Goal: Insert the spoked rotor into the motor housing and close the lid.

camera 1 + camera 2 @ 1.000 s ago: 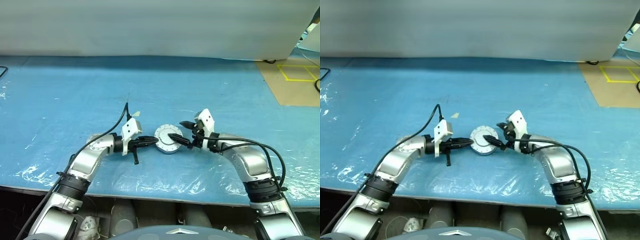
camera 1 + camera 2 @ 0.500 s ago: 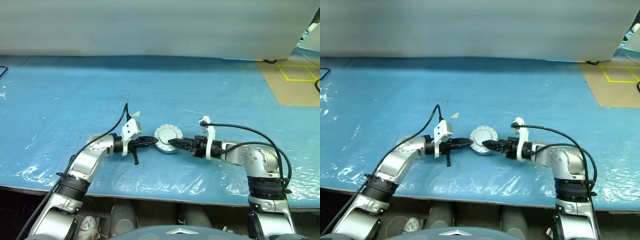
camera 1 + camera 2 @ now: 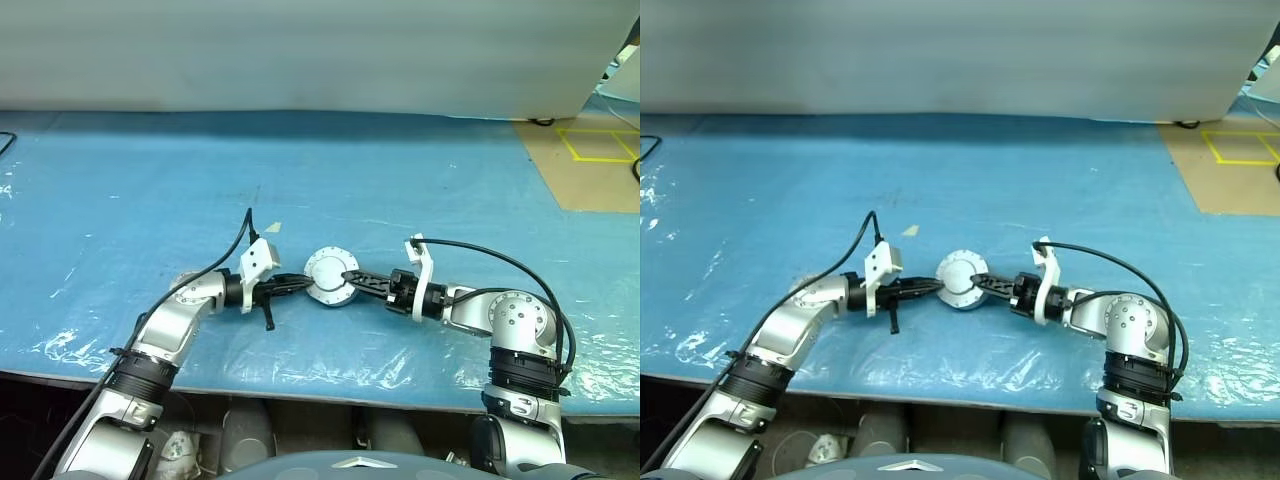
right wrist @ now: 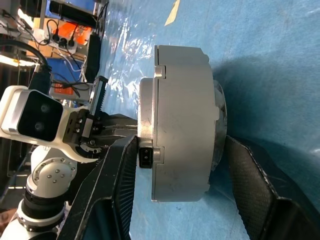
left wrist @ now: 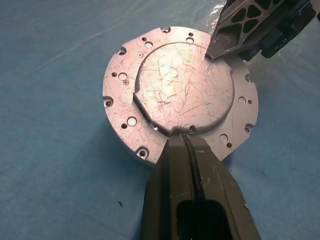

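On the left, the left gripper (image 3: 298,284) had its two black fingers pressed together, tips resting against the near rim of the motor housing (image 3: 331,277), which sat on the blue table cover (image 3: 300,180) midway between the arms. From the left wrist view the assembly (image 5: 180,97) showed a flat scratched silver face dotted with small holes, so it looked turned over or already capped; which of the two was hard to call from that angle, and no rotor or windings were on show.

Moving right, the right gripper (image 4: 175,185) straddled the round body, one finger on each flat face, jaws parted around it. In the right wrist view the lower finger seemed to touch and the upper one (image 4: 250,175) showed no clear gap either, but a firm clamp could not be called.

To do this well, the job was probably to close squarely across the two faces, keep the left tips bracing the rim so the piece could not skid on the slick plastic, and lift only once both pads were seated.
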